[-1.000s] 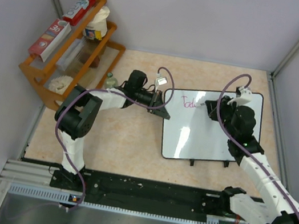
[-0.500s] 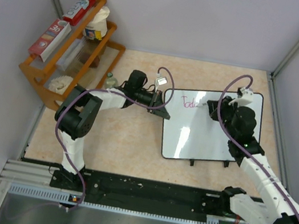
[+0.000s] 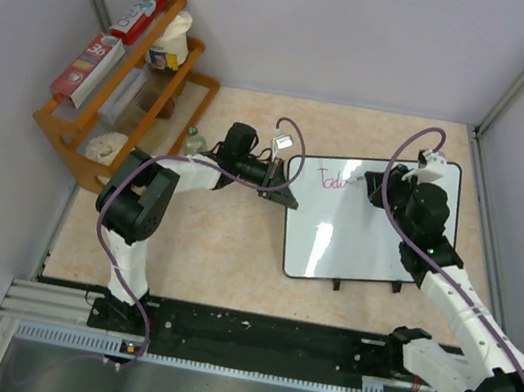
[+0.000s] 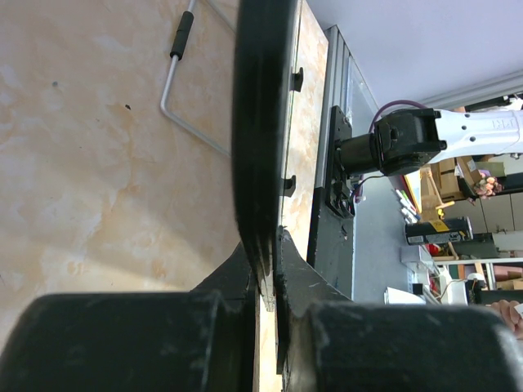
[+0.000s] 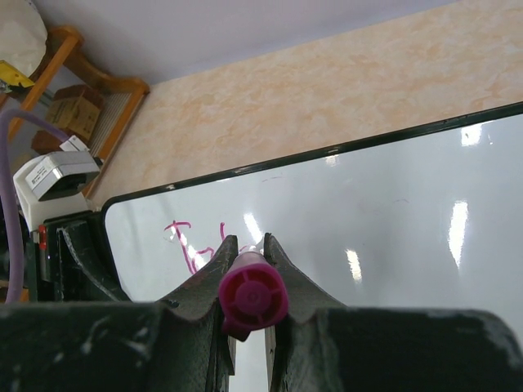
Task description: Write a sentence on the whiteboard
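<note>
left gripper (image 4: 265, 273) clamps the whiteboard (image 3: 360, 244) edge, right gripper (image 5: 245, 245) a pink marker (image 5: 252, 296); sentence (image 5: 189, 247) begins "tod".

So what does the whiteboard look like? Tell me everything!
The whiteboard is a glossy white rectangle with rounded corners, a thin black frame and small black feet at its near edge. It sits on the tan table. A few pink letters are near its far-left corner. The left claw pinches its left edge; the right claw holds a pink marker over it.
</note>
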You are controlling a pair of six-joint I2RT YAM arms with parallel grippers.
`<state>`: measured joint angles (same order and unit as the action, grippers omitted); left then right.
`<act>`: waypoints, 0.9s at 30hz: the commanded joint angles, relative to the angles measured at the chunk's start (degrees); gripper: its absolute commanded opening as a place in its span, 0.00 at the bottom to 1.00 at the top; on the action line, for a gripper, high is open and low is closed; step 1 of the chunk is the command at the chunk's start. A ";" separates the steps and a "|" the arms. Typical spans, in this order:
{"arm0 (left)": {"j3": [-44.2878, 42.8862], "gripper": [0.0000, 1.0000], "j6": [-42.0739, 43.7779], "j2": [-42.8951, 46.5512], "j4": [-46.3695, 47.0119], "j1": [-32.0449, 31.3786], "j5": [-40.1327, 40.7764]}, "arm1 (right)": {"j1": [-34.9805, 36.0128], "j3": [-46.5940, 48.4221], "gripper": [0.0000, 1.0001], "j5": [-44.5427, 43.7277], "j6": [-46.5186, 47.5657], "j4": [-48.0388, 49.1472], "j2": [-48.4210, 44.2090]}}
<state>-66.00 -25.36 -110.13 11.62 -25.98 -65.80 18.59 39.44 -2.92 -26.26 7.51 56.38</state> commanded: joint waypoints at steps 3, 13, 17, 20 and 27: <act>1.40 0.00 3.66 -0.62 -1.60 -1.44 -0.03 | -0.57 2.40 0.00 -1.04 -0.19 1.37 0.40; 1.31 0.00 3.57 -0.62 -1.60 -1.44 0.06 | -0.48 0.11 0.00 0.46 0.77 -0.39 -1.18; 1.31 0.00 3.57 -0.62 -1.60 -1.45 0.06 | -0.48 -1.38 0.00 0.37 0.86 -0.74 -2.06; 1.22 0.00 3.66 -0.70 -1.60 -1.44 0.06 | -0.40 -2.00 0.00 0.46 0.86 -1.09 -2.59; 1.40 0.00 3.66 -0.79 -1.60 -1.44 0.15 | -0.48 -2.26 0.00 -0.59 0.77 -1.09 -3.38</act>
<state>-66.00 -25.36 -110.13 11.62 -25.98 -65.80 18.59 37.76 -2.63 -26.55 6.35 54.35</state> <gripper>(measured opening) 0.069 0.127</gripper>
